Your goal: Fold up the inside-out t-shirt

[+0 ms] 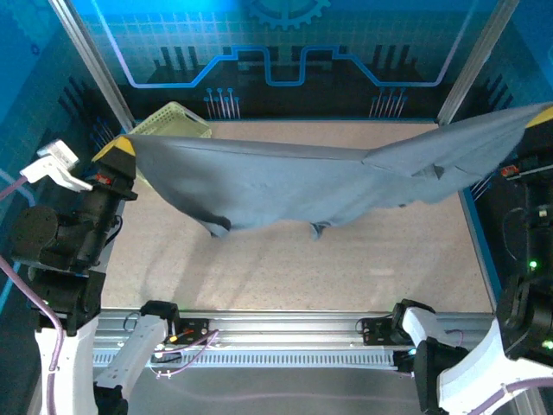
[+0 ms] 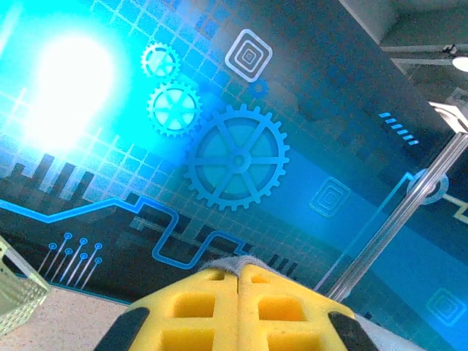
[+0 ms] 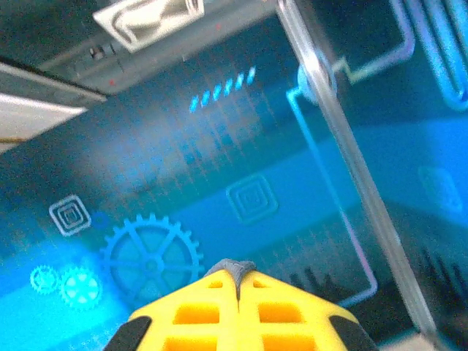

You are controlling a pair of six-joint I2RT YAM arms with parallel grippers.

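Left tool [image 1: 117, 149]: clenched on one end of the t-shirt [image 1: 285, 186], up at the left edge of the counter [image 1: 285, 277]; in the left wrist view its yellow jaws are pressed together with a thin sliver of grey cloth pinched at the tips.
Right tool [image 1: 540, 116]: clenched on the other end of the shirt, at the far right; the top view's edge cuts it off, so little but a yellow tip shows. In the right wrist view a small nub of grey fabric sticks out between the pressed-together jaws.
T-shirt position: stretched in the air between the two tools, spanning nearly the whole width of the counter, its upper edge taut and its lower edge sagging.
Lower edge: two low corners hang down near the middle; whether they touch the counter cannot be told.
Shirt details: neck, sleeves and seams are hard to make out among the folds.
Basket [image 1: 177, 119]: pale yellow-green lattice, at the far left of the counter, its near side hidden behind the shirt; one corner is cut off at the lower left of the left wrist view.
Counter under the shirt: partly covered and in shadow.
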